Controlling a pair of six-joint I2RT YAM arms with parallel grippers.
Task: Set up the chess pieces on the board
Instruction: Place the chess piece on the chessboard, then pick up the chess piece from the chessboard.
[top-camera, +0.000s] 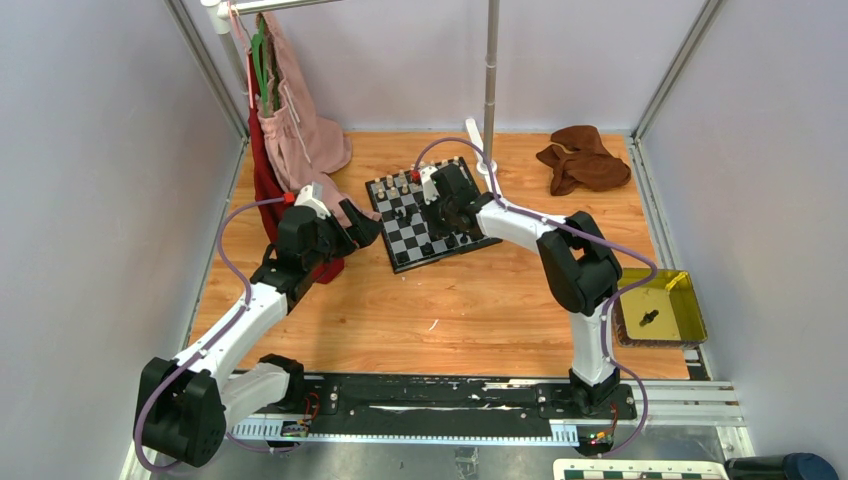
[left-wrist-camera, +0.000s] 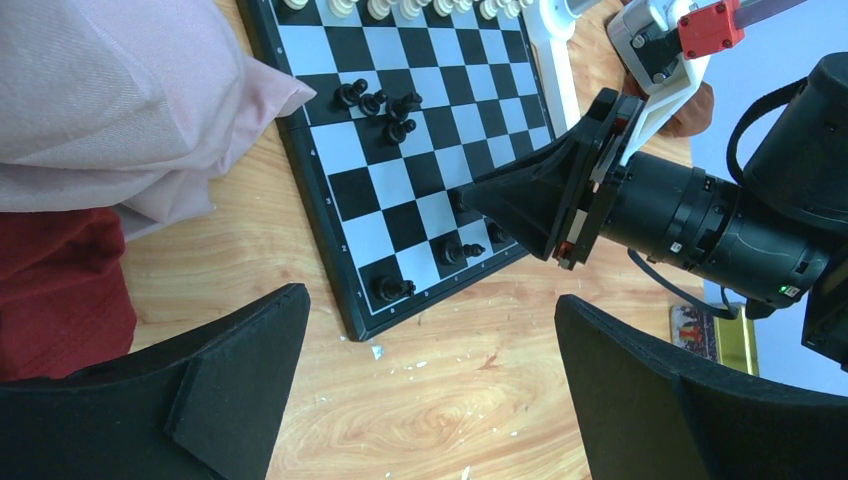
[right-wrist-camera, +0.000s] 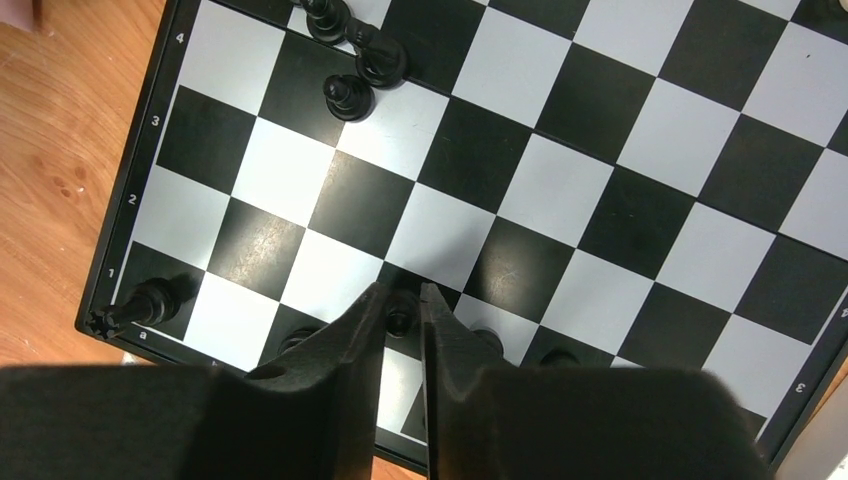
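The board (top-camera: 412, 243) lies tilted at the table's middle back. Cream chess pieces (top-camera: 395, 185) line its far edge. In the right wrist view my right gripper (right-wrist-camera: 403, 292) is down over the board's (right-wrist-camera: 560, 190) near row. Its jaws are close together on a black piece (right-wrist-camera: 400, 320) that stands between the tips. Other black pieces stand partly hidden beside the fingers, one stands at the corner (right-wrist-camera: 145, 305), and a small cluster (right-wrist-camera: 350, 60) sits mid-board. My left gripper (left-wrist-camera: 430, 300) hangs wide open over bare wood just off the board's corner (left-wrist-camera: 350, 325), holding nothing.
A pink cloth (left-wrist-camera: 110, 100) and a red cloth (left-wrist-camera: 50, 280) lie against the board's left side, next to my left gripper. A brown cloth (top-camera: 582, 158) lies at the back right. A yellow tray (top-camera: 688, 300) sits at the right edge. A metal pole (top-camera: 490, 80) stands behind the board.
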